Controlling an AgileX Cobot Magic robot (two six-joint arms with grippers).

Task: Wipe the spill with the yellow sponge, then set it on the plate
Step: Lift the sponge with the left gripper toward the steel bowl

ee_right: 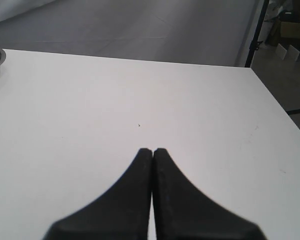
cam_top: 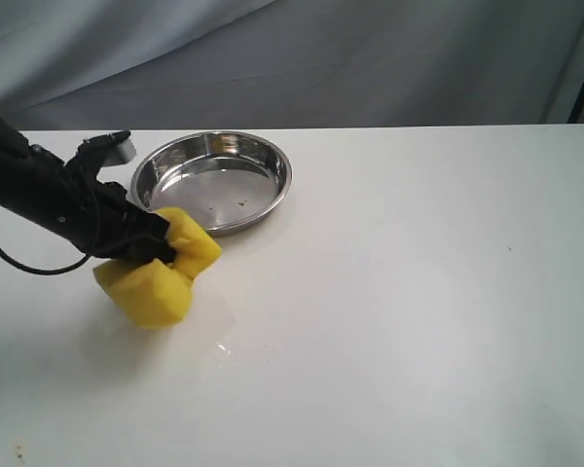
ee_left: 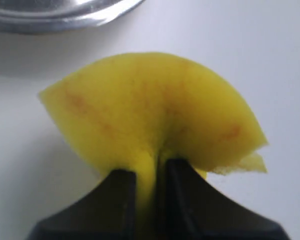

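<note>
The round metal plate point(cam_top: 280, 185) is shiny like a mirror and smooth. The thick yellow foam sponge point(cam_top: 156, 287) looks soft and dull, with a slightly rough skin and faint orange stains. The flat white table point(cam_top: 419, 311) is smooth with a soft shine. A small wet patch point(cam_top: 224, 348) on it glints. The left gripper point(ee_left: 151, 172) has black fingers point(ee_left: 117, 205), dull and smooth like hard plastic. The grey cloth point(cam_top: 370, 58) behind is matt.
</note>
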